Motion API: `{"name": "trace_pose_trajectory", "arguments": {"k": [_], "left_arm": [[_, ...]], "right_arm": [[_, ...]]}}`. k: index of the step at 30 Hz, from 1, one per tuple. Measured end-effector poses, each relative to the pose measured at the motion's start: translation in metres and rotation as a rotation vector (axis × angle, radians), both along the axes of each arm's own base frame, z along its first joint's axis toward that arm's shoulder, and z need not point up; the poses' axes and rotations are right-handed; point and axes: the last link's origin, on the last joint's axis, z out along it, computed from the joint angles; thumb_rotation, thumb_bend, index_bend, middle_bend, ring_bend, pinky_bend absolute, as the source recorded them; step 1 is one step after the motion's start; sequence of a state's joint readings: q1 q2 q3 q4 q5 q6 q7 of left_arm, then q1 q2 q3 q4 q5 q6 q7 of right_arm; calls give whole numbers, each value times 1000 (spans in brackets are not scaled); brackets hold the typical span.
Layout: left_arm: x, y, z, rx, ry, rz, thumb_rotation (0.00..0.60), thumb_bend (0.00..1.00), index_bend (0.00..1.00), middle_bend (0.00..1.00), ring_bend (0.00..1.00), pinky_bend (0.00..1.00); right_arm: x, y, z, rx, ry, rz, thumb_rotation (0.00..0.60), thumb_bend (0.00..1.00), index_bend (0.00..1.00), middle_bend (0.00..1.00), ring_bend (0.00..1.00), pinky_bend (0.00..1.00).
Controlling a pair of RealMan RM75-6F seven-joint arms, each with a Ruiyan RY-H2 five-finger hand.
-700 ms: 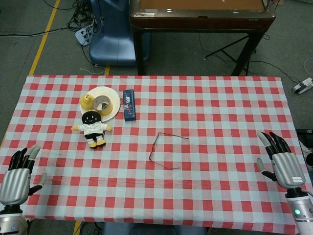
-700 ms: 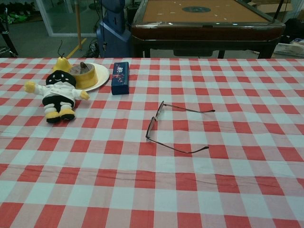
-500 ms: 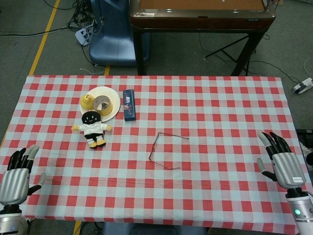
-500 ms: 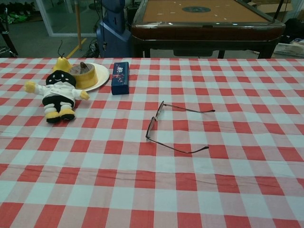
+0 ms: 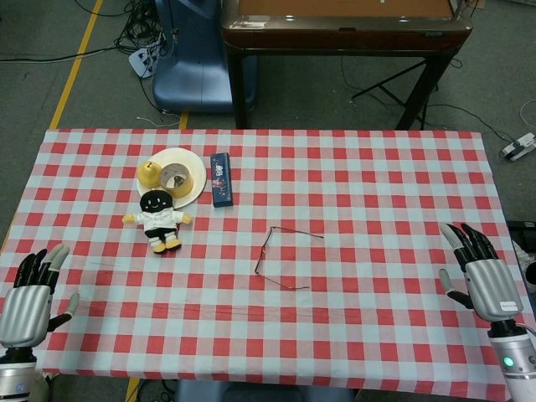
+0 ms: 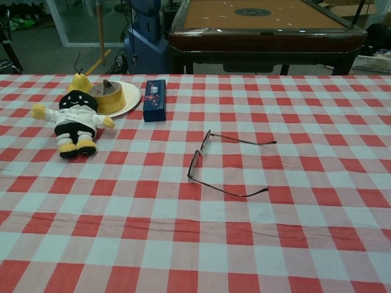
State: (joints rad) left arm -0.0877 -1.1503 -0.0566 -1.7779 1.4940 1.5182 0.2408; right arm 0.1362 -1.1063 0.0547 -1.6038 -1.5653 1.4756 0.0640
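Note:
A pair of thin-framed glasses (image 5: 283, 258) (image 6: 220, 163) lies unfolded on the red-and-white checked tablecloth (image 5: 377, 201), near the middle. My left hand (image 5: 27, 300) hovers at the table's near left corner, fingers spread and holding nothing. At the near right edge my right hand (image 5: 481, 276) is likewise open with its fingers apart. Both hands are far from every object. The chest view shows neither hand.
A black-and-white plush doll (image 5: 159, 218) (image 6: 74, 121) lies at the left. Behind it a white plate (image 5: 194, 167) (image 6: 129, 96) carries a tape roll (image 5: 174, 177) and a yellow pear (image 5: 150, 172). A dark blue box (image 5: 220, 177) (image 6: 154, 99) lies beside the plate. A wooden table (image 5: 335, 33) stands beyond.
My left hand has barely moved. Nothing else has moved.

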Motion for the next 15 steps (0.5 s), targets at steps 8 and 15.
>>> {"name": "trace_pose_trajectory", "arguments": {"k": [8, 15], "left_arm": [[20, 20, -2, -26, -62, -137, 600, 398, 72, 433, 503, 661], [57, 65, -24, -182, -110, -311, 600, 485, 189, 861, 851, 895]], "right_arm": [[6, -5, 1, -9, 12, 11, 600, 431, 0, 99, 0, 83], [9, -7, -1, -3, 19, 10, 600, 431, 0, 99, 0, 83]]}}
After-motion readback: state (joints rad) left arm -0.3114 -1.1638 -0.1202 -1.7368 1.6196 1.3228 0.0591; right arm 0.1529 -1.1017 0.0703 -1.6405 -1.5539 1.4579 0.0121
